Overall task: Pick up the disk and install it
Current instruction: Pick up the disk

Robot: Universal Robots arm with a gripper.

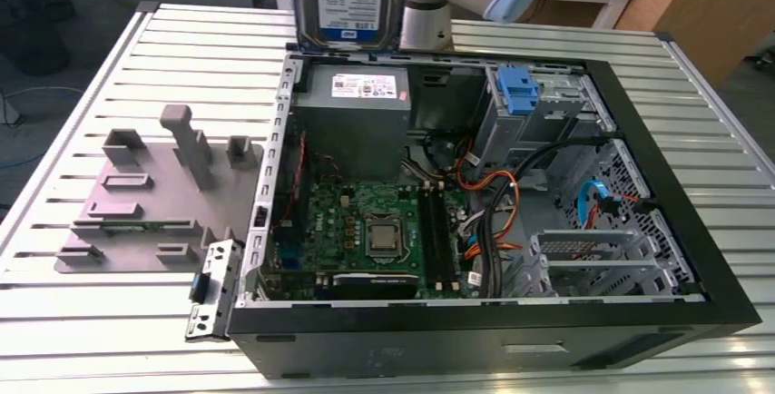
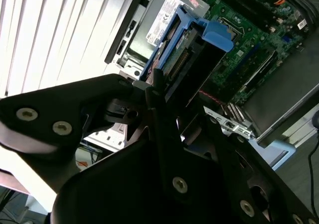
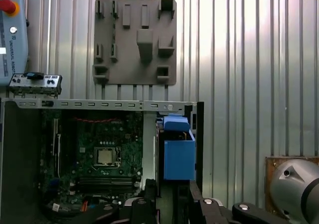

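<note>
The disk (image 1: 348,4) hangs upright in the air above the back edge of the open computer case (image 1: 630,122), its white-and-blue label facing the exterior camera. Its top runs out of that view. In the second wrist view my gripper (image 2: 167,87) is shut on the disk (image 2: 199,59), with the black fingers (image 2: 158,92) clamped at the end that carries the connector. A blue carrier rail (image 2: 217,35) wraps that end. The first wrist view shows the disk (image 3: 178,154) edge-on with its blue rail, over the case's side near the power supply.
Inside the case lie the grey power-supply box (image 1: 363,94), the motherboard (image 1: 363,221), loose cables (image 1: 503,190) and an upright blue latch piece (image 1: 518,94) at the drive bay. A grey fixture plate (image 1: 145,194) and a front panel piece (image 1: 209,290) sit on the slatted table (image 1: 73,321).
</note>
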